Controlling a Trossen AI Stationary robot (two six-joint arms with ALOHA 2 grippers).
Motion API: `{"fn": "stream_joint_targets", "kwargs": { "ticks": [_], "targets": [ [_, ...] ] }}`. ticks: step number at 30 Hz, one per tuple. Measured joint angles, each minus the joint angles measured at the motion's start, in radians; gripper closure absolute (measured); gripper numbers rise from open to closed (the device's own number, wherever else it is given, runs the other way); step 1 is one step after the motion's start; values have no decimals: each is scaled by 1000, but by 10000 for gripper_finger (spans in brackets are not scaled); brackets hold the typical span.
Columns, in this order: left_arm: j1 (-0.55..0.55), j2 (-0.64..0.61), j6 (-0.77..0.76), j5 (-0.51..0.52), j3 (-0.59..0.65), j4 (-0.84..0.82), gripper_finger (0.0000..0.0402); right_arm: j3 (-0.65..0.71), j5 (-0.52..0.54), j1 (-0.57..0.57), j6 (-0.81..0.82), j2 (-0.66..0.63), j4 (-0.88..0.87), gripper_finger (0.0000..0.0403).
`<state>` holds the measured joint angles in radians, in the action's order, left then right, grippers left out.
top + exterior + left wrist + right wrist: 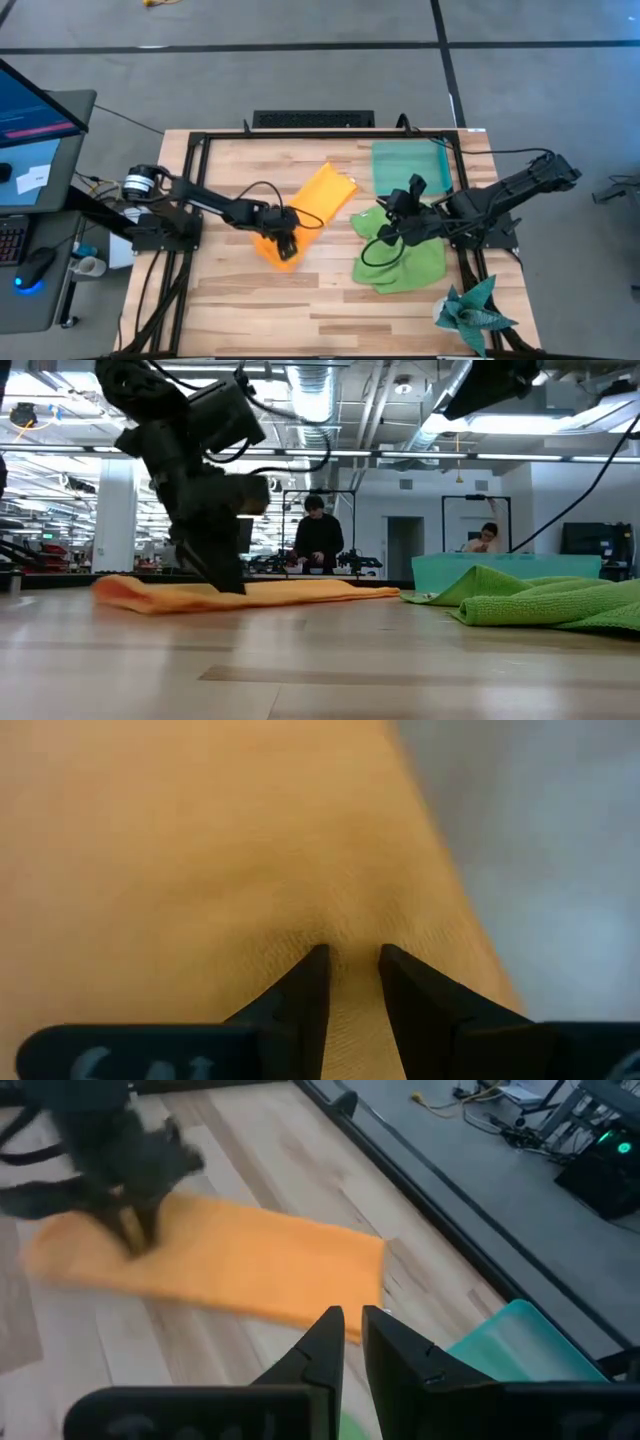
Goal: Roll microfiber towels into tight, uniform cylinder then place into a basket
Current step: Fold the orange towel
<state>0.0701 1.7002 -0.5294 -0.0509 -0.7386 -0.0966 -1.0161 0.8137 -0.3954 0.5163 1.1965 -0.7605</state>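
Note:
The orange towel point(320, 200) lies folded into a long strip on the table, slanting from the middle toward the near left. My left gripper point(288, 245) stands on its near end, part open on the cloth. The lime green towel point(410, 265) lies crumpled at the right, just in front of the teal basket point(410, 165) at the far right. My right gripper point(383, 222) hovers above the green towel and points toward the orange one. Its fingers point(330, 1330) stand almost together with nothing between them. My left gripper holds its two fingertips apart on the orange towel point(352, 935), close to the strip's near end point(200, 592). The fingers slant down from above. The towel lies flat on the table.
A dark teal spiky star-shaped plant point(475, 315) lies at the table's near right corner. A black frame point(190, 180) borders the tabletop. Bare wood shows along the near edge. Two people point(320, 535) are in the room beyond the table.

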Motion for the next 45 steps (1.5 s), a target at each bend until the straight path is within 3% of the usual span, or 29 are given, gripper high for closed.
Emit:
{"fn": "stream_joint_targets", "kwargs": {
  "ticks": [5,9,14,20,28,33,38,45],
  "targets": [
    [42,73,104,-280,-39,172,313,0,-1,-2,32,0,-1,338],
    [42,62,207,-310,-113,147,313,8,-2,-12,72,1,-1,338],
    [7,6,362,-197,-222,-50,313,27,-6,-30,121,2,-17,338],
    [-50,-14,529,97,-304,-184,313,27,-6,-39,144,2,-20,338],
    [-158,122,622,35,-303,-166,313,27,-5,-34,132,2,-18,338],
    [-207,195,595,30,-308,-104,313,27,-5,-34,83,2,-16,338],
    [-222,211,464,45,-311,-133,313,27,-4,-34,71,2,-17,338],
    [-234,189,288,355,-306,-185,313,27,-4,-34,59,2,-16,338]
  ]
}}
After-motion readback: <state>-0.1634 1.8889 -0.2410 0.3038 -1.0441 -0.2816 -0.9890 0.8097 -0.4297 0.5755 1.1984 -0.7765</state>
